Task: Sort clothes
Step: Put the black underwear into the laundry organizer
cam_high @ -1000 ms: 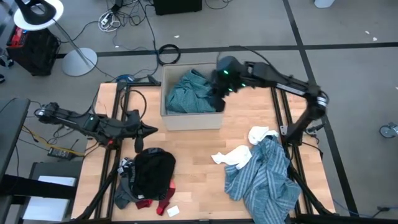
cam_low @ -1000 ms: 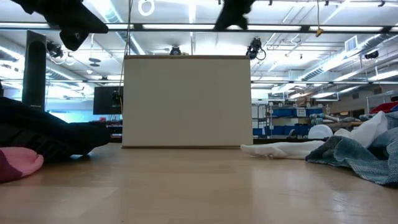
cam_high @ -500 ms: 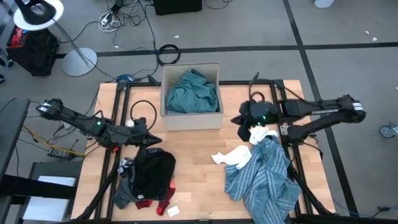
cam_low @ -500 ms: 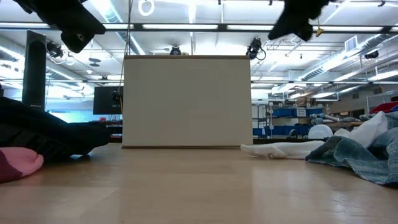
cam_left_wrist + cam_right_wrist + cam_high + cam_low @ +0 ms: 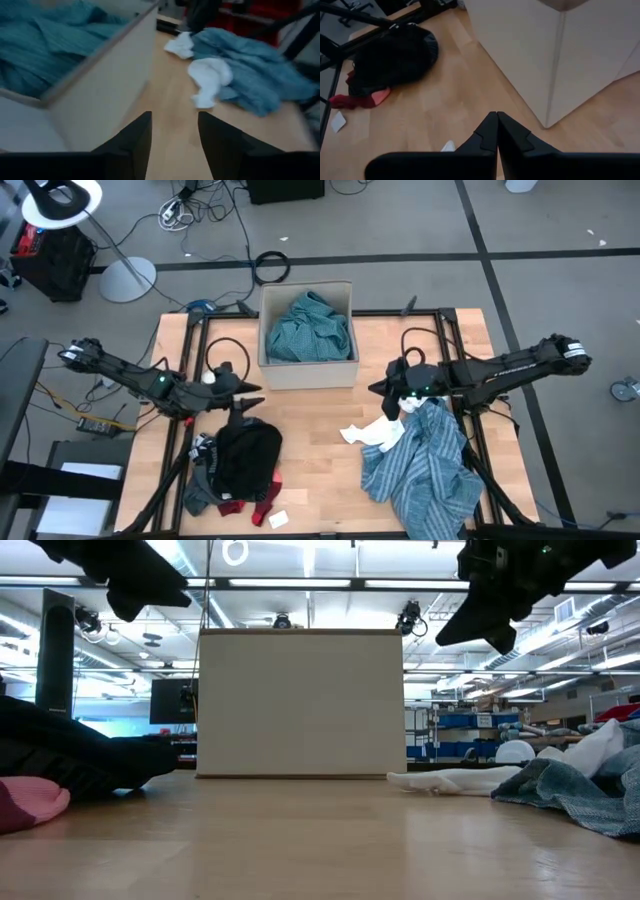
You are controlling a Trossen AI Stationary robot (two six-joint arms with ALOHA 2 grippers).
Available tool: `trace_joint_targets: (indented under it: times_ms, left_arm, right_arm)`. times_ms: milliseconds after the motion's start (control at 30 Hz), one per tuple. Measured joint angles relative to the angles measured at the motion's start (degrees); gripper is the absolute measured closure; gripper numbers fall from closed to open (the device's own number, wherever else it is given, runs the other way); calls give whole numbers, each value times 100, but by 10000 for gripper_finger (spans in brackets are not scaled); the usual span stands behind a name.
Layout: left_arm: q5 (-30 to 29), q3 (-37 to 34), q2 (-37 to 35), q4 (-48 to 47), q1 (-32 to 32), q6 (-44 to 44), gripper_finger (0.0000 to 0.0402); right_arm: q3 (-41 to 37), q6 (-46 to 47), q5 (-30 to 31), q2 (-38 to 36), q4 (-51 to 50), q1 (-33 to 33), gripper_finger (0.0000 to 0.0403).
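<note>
Wooden table (image 5: 320, 440): one cardboard box (image 5: 306, 370), two clothes piles (image 5: 420, 465).

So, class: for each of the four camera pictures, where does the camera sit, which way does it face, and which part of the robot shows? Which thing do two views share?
High view: overhead, facing straight down on the wooden table; both dark arms show.
Low view: at table height, facing level at the tan cardboard box; both arms hang in from above.
Left wrist view: on the left arm, facing past the open left hand toward the white cloth.
Right wrist view: on the right arm, facing past the shut right hand toward the black garment pile.
Shared: all four show the box.
</note>
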Motion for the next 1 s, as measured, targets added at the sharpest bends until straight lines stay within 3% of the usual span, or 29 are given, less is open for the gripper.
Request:
trace_joint_targets:
  times_ms: [267, 600, 1000]
  left_arm:
    - [900, 0, 79, -307, -22, -891, 253]
    - [1844, 0, 879, -1409, -22, -2116, 271]
    - [2741, 0, 1738, -2157, -22, -2708, 271]
  right_arm:
    - [0, -3, -85, -15, 42, 0, 393]
    - [0, -7, -186, -15, 44, 74, 396]
    - [1, -9, -185, -13, 55, 74, 398]
